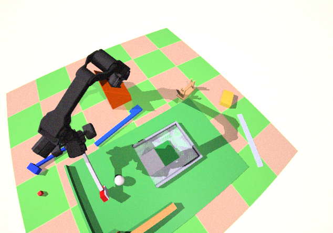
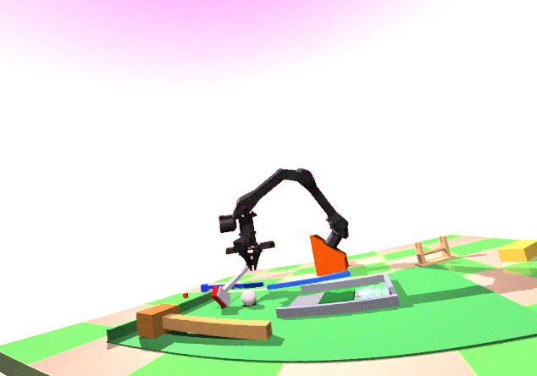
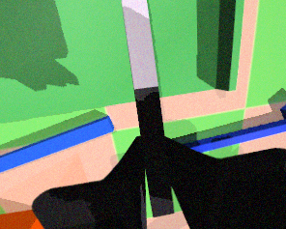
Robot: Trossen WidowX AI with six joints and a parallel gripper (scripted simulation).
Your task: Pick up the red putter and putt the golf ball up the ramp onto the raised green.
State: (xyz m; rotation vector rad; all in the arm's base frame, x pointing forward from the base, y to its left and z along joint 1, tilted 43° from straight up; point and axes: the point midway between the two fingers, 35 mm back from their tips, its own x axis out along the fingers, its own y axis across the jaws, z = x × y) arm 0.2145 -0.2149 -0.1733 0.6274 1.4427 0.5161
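A black robot arm reaches down over a checkered floor. Its gripper is clamped on the dark grip end of the red putter, and the wrist view shows the fingers pressed against both sides of the handle.

From the gripper, the pale shaft slants down and away to the red head, which sits low over the green mat. Just to the right of the head, close beside it but seemingly not touching, lies the white golf ball.

Farther right of the gripper, past the ball, stands the grey-walled frame enclosing the ramp and the dark raised green.

The pick-up looks finished; the step in hand appears to be lining the putter head up behind the ball. The next move likely calls for a controlled sweep of the head toward the frame, square to the ball, firm enough to climb the ramp yet gentle enough for the ball to stop on the green.
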